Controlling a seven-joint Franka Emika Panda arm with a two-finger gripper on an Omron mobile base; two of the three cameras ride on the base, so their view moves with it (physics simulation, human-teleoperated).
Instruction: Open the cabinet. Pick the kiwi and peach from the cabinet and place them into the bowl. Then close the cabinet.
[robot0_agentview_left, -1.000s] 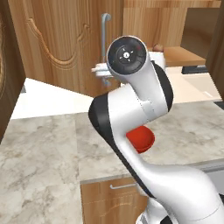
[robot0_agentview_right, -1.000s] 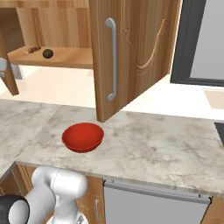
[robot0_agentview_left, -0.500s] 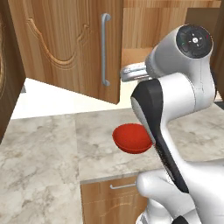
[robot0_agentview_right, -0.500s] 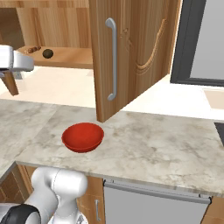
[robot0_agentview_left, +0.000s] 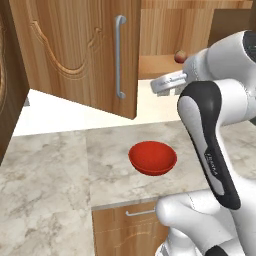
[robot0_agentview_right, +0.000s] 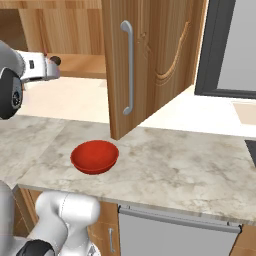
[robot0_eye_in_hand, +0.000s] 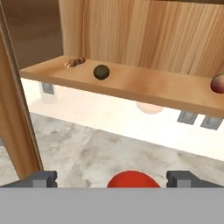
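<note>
The cabinet (robot0_agentview_right: 150, 65) stands open, its door swung out over the bench (robot0_agentview_right: 190, 165) with the silver handle (robot0_agentview_right: 129, 67) facing forward. On its shelf (robot0_eye_in_hand: 144, 85) in the hand view, the kiwi (robot0_eye_in_hand: 101, 72), small, dark and round, sits toward 11 o'clock, and the peach (robot0_eye_in_hand: 217, 84) lies well apart from it at the 3 o'clock edge, partly cut off; in the left base view the peach (robot0_agentview_left: 180, 56) shows on the shelf just above the arm. A small brownish item (robot0_eye_in_hand: 75, 62) lies at the shelf's far end, too small to identify. The red bowl (robot0_agentview_left: 152, 157) rests empty on the bench below the shelf, near the open door's lower corner. The gripper (robot0_eye_in_hand: 111, 178) hangs above the bowl, level with the shelf front, jaws spread wide and holding nothing.
</note>
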